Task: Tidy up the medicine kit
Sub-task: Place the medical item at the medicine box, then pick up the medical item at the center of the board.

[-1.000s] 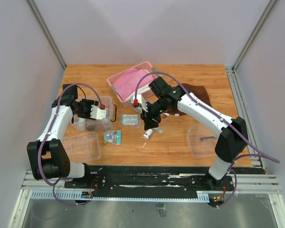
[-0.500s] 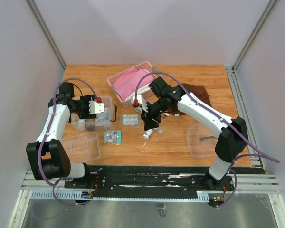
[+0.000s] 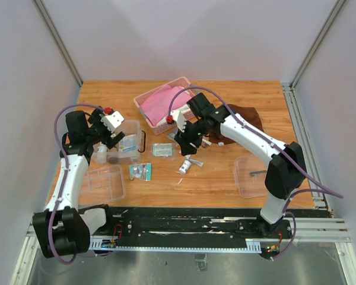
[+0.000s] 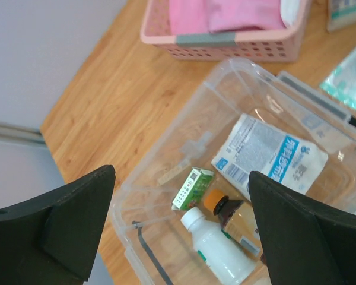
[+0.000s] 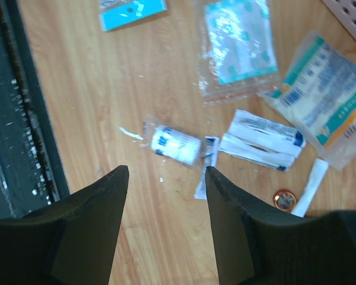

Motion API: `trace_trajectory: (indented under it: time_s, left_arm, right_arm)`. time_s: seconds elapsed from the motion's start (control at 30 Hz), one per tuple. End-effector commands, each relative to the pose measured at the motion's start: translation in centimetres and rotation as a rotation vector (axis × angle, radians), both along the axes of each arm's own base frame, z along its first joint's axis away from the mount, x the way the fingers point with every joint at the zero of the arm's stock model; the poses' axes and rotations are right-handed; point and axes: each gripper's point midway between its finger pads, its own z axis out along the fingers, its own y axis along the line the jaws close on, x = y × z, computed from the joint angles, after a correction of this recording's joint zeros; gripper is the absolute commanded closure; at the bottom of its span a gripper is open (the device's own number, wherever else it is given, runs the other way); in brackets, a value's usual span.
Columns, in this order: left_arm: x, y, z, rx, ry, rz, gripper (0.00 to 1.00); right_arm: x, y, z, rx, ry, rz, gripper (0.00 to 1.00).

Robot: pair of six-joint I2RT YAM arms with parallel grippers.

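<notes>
The medicine kit's clear box stands at the table's left. Inside it lie a white-and-blue packet, a small green carton, a white bottle and a brown bottle with an orange cap. My left gripper hangs above the box, open wide and holding nothing. My right gripper is open over the table's middle, just above a wrapped white roll. The divided tray sits front left. The lid with a dark handle lies front right.
Loose packets lie around the roll: a teal pouch, a blue packet, white strips and a teal-and-orange packet. A pink basket with pink cloth stands behind. A dark cloth lies at back right.
My left gripper has lifted up and back to the left from the box, and its jaws have opened wide. My right gripper has opened a little wider and shifted slightly back.
</notes>
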Motion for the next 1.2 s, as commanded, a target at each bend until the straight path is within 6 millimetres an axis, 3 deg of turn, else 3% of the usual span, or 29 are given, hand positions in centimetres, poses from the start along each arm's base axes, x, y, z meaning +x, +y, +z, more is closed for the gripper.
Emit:
trace_trajectory:
  time_s: [0.0,0.13,0.37,0.67,0.93,1.17]
  left_arm:
    - [0.7,0.3,4.3,-0.216,-0.131,0.176,0.01]
    - [0.3,0.2,6.0,-0.339,-0.135,0.246,0.01]
    - [-0.6,-0.9,5.7,-0.402,-0.109,0.223,0.01]
    - [-2.0,-2.6,6.2,-0.44,-0.124,0.139,0.01]
    - [-2.2,-3.1,5.8,-0.446,-0.11,0.109,0.01]
    - [-2.4,-3.3,5.5,-0.447,-0.102,0.099,0.01]
  right_arm:
    - [4.8,-1.5,-1.4,-0.054,0.003,-0.234,0.41]
    - [7.3,-2.1,-2.9,-0.063,0.072,-0.34,0.35]
    - [11.4,-2.9,-6.1,-0.068,0.178,-0.495,0.34]
    - [16.4,-4.7,-8.7,0.004,0.349,-0.676,0.35]
    - [17.4,-4.7,-10.9,0.07,0.53,-0.712,0.39]
    - [17.3,-3.7,-11.4,0.105,0.591,-0.694,0.5]
